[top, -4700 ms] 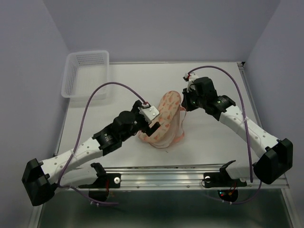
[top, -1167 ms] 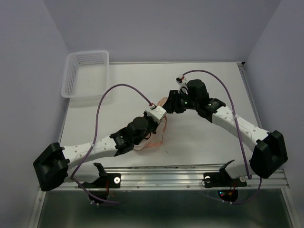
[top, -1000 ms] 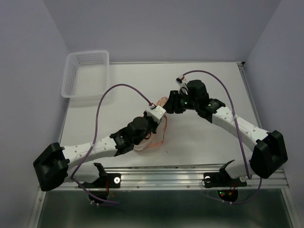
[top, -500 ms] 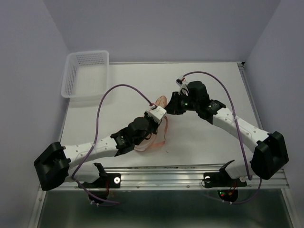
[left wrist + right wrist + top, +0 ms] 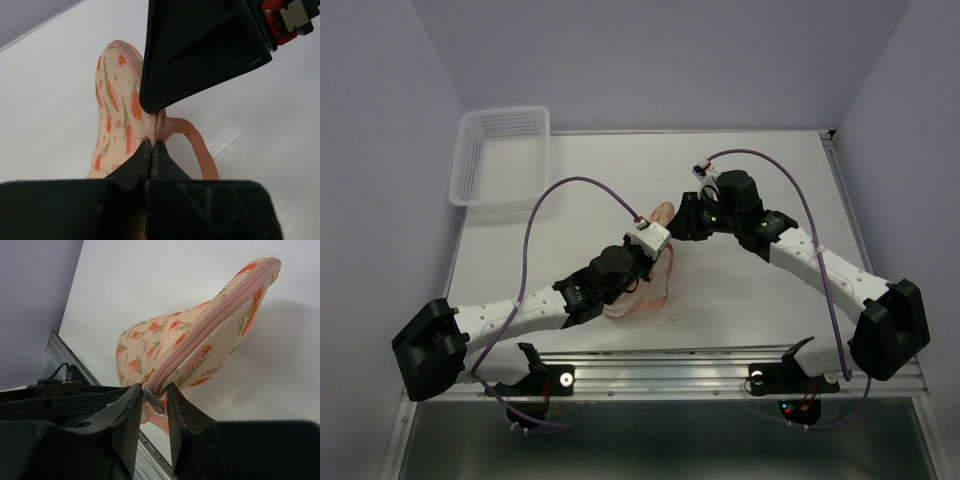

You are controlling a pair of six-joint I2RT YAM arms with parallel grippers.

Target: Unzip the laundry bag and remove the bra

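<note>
The right gripper (image 5: 154,391) has its jaws a little apart with the grey zipper pull (image 5: 153,401) in the gap; whether they pinch it I cannot tell. From there the closed zipper (image 5: 216,309) runs straight away along the laundry bag (image 5: 200,347) to its raised far tip above the table (image 5: 150,280). The left gripper (image 5: 151,146), jaws together, clamps the bag's pink edging (image 5: 159,126) just beside that pull, so the pull likely must travel away from both. No bra shows.

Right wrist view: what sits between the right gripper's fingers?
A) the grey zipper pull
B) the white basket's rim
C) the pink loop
A: the grey zipper pull at the end of the laundry bag lies in the gap between the fingers of the right gripper.
</note>
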